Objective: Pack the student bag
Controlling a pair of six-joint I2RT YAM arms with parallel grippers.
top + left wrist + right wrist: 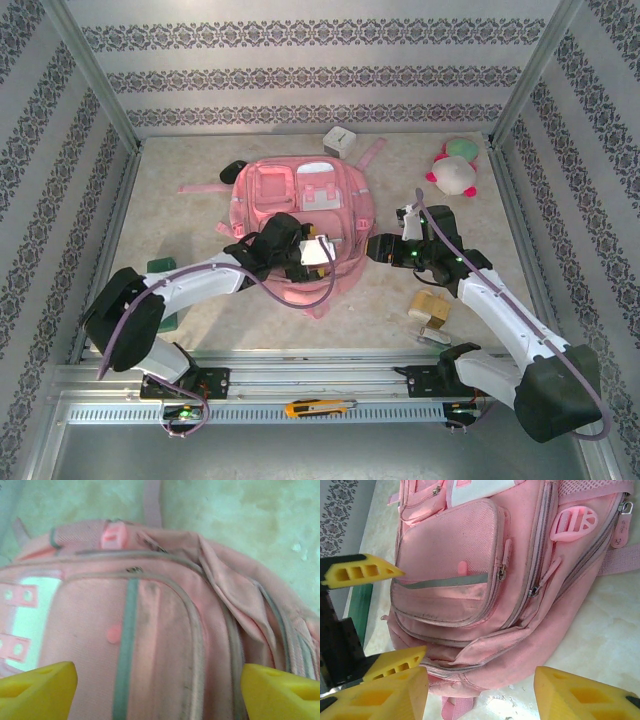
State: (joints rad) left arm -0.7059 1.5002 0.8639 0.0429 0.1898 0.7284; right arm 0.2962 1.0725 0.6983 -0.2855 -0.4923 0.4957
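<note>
So, green block (160,266): dk green, far L on pale stone-look counter (185,225), partly under L arm.
L hand (159,692): yellow fingers wide apart, nothing clamped. It hovers over the large pink fabric student bag (300,195), one finger either side of its lower front pocket. Can't tell if it touches the cloth.
Bag position: flat, mid-counter, front pockets up, pale trim, straps splayed toward far wall.
Bag handling: prob light & floppy, soft cloth that sags and folds, not fragile. A pinch on a flat panel would likely slip, so go for a zip pull (502,573), the loose fold (225,580) by the side seam, or a strap.
Bag vs hands: directly below L hand; just beside R hand, on its L.
White box (340,140): small, just past bag's far edge.
R hand (480,695): yellow fingers apart, holding nothing. It hovers by bag's R edge, facing it, w/ bag corner & bare counter btwn tips.
Tan blocks (430,303): near R arm, apart from bag.
Plush toy (455,168): pink-white-green, far R, well apart from bag.
</note>
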